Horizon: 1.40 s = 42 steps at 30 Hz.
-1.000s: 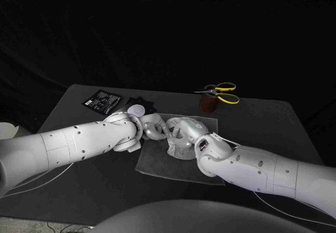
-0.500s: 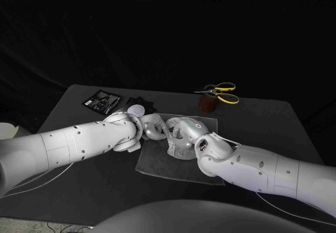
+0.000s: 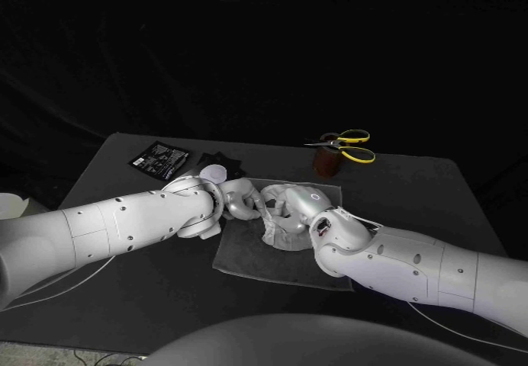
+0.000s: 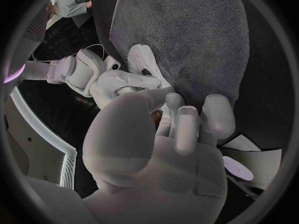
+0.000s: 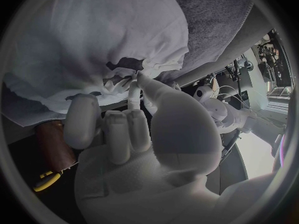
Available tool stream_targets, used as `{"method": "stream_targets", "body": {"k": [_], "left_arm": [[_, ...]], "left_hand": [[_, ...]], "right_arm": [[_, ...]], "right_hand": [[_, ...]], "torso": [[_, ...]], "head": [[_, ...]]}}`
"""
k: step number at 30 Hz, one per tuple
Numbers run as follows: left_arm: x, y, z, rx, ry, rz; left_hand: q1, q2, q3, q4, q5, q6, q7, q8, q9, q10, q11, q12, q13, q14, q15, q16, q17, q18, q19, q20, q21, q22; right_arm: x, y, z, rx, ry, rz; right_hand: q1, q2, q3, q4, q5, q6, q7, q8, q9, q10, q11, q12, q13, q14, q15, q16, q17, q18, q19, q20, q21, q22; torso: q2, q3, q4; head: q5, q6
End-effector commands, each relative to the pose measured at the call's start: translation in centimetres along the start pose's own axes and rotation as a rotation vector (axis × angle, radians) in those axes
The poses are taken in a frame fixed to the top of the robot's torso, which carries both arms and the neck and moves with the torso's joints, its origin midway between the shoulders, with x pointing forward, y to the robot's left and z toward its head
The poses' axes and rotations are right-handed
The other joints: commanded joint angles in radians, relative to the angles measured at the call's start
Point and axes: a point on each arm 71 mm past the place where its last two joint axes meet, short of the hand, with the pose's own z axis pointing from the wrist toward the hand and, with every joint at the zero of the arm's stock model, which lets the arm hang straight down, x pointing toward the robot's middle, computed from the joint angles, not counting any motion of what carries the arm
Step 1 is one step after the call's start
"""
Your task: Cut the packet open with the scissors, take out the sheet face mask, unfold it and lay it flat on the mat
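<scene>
Head view: left hand (image 3: 236, 202) and right hand (image 3: 288, 207) met over the grey mat (image 3: 248, 259), fingers close together. The mask (image 3: 284, 235) was a pale crumpled bundle held up over the mat, just under the right hand. From this angle the grips could not be read, as the wrists covered the fingers.

Right wrist view gave the grip. The thumb and one of the fingers (image 5: 132, 92) pinched a wrinkled edge of the mask (image 5: 93, 35), with the other fingers curled in beside them. Here the mask was a broad white sheet, partly spread and folded over on itself, hanging from the fingers above the mat (image 5: 215, 15).

Left wrist view: the left hand's fingers (image 4: 187, 127) were curled in toward the palm, pointing at the right hand (image 4: 124, 82). Could not tell whether they held anything, because the contact was hidden behind the knuckles.

Surface: a black counter (image 3: 132, 290) with the mat near its middle. The black packet (image 3: 161, 158) lay flat at the far left corner, well apart from the mat. A small round white scrap (image 3: 212, 173) sat between the packet and the left wrist. The scissors (image 3: 350, 145), with yellow handles, stood in a brown holder (image 3: 328, 163) at the far edge, to the right of the hands. A black backdrop (image 3: 264, 61) hung behind the counter.

Hidden or unclear: the forearms covered the mat's right side. The mask's full outline was hard to make out. The packet's cut edge was too small to judge.
</scene>
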Motion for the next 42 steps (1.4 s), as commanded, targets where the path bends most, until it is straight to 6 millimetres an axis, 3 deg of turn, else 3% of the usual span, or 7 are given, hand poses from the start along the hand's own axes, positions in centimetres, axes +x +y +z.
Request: {"method": "stream_targets", "body": {"k": [1,16,18,21,24,28,42], "left_arm": [[0.5,0.3,0.0,-0.021,0.039,0.005],[0.5,0.3,0.0,-0.019,0.039,0.005],[0.6,0.2,0.0,-0.019,0.039,0.005],[0.6,0.2,0.0,-0.018,0.039,0.005],[0.6,0.2,0.0,-0.017,0.039,0.005],[0.6,0.2,0.0,-0.017,0.040,0.005],[0.6,0.2,0.0,-0.017,0.040,0.005]], "left_hand": [[0.010,-0.004,-0.006,-0.001,0.004,-0.001,0.005,-0.004,0.000,0.001,0.000,0.004,0.000,0.033,0.008,0.002,0.056,0.006,0.002,0.006,-0.001,0.002],[0.010,-0.004,-0.006,-0.001,0.004,-0.001,0.005,-0.004,0.000,0.001,0.000,0.004,0.000,0.033,0.008,0.002,0.056,0.006,0.002,0.006,-0.001,0.002],[0.010,-0.004,-0.006,-0.001,0.004,-0.001,0.005,-0.004,0.000,0.001,0.000,0.004,0.000,0.033,0.008,0.002,0.056,0.006,0.002,0.006,-0.001,0.002],[0.010,-0.004,-0.006,-0.001,0.004,-0.001,0.005,-0.004,0.000,0.001,0.000,0.004,0.000,0.033,0.008,0.002,0.056,0.006,0.002,0.006,-0.001,0.002],[0.010,-0.004,-0.006,-0.001,0.004,-0.001,0.005,-0.004,0.000,0.001,0.000,0.004,0.000,0.033,0.008,0.002,0.056,0.006,0.002,0.006,-0.001,0.002],[0.010,-0.004,-0.006,-0.001,0.004,-0.001,0.005,-0.004,0.000,0.001,0.000,0.004,0.000,0.033,0.008,0.002,0.056,0.006,0.002,0.006,-0.001,0.002],[0.010,-0.004,-0.006,-0.001,0.004,-0.001,0.005,-0.004,0.000,0.001,0.000,0.004,0.000,0.033,0.008,0.002,0.056,0.006,0.002,0.006,-0.001,0.002]], "right_arm": [[-0.3,-0.1,0.0,0.005,-0.012,-0.013],[-1.1,0.2,-0.8,-0.029,-0.021,0.029],[-1.0,0.4,-1.0,-0.043,-0.003,0.051],[-0.9,0.7,-1.4,-0.067,0.031,0.079],[-0.6,0.9,-1.9,-0.078,0.063,0.095],[-0.2,1.0,-2.3,-0.077,0.097,0.098],[0.8,0.9,-2.7,-0.050,0.127,0.084]], "right_hand": [[0.001,0.008,0.005,0.001,0.006,-0.002,-0.003,0.003,0.001,0.080,-0.006,0.000,0.222,0.095,-0.006,0.003,0.228,-0.009,0.000,-0.007,0.006,0.164],[0.002,-0.006,0.060,-0.016,0.021,-0.017,0.006,-0.008,-0.009,0.066,0.001,-0.032,0.204,0.093,0.000,-0.002,0.217,-0.007,-0.006,-0.004,-0.011,0.160],[0.006,-0.010,0.088,-0.025,0.026,-0.027,0.013,-0.026,-0.021,0.055,0.007,-0.057,0.190,0.091,0.005,-0.007,0.208,-0.004,-0.012,0.000,-0.030,0.156],[0.018,-0.002,0.101,-0.045,0.038,-0.071,0.055,-0.094,-0.057,0.042,0.040,-0.082,0.176,0.089,0.029,-0.013,0.197,-0.002,-0.022,0.016,-0.055,0.150],[0.013,-0.001,0.092,-0.054,0.049,-0.086,0.073,-0.139,-0.079,0.040,0.057,-0.084,0.174,0.088,0.044,-0.014,0.195,-0.001,-0.024,0.029,-0.058,0.150],[-0.008,-0.005,0.073,-0.047,0.051,-0.084,0.080,-0.169,-0.098,0.039,0.063,-0.086,0.173,0.088,0.051,-0.014,0.194,-0.001,-0.024,0.037,-0.058,0.150],[-0.044,-0.019,0.019,-0.030,0.021,-0.067,0.083,-0.211,-0.128,0.034,0.067,-0.096,0.166,0.088,0.055,-0.014,0.194,0.002,-0.026,0.045,-0.063,0.148]], "torso": [[0.000,-0.0001,-0.0001],[0.001,-0.0001,0.0000],[0.001,0.0002,0.0004],[0.000,0.0000,0.0002],[0.000,-0.0002,-0.0006],[0.000,-0.0002,-0.0004],[0.000,-0.0010,0.0004]], "head": [[0.001,0.000],[0.001,0.000],[0.001,0.000],[0.001,0.000],[0.001,0.000],[0.001,0.000],[0.001,0.000]]}}
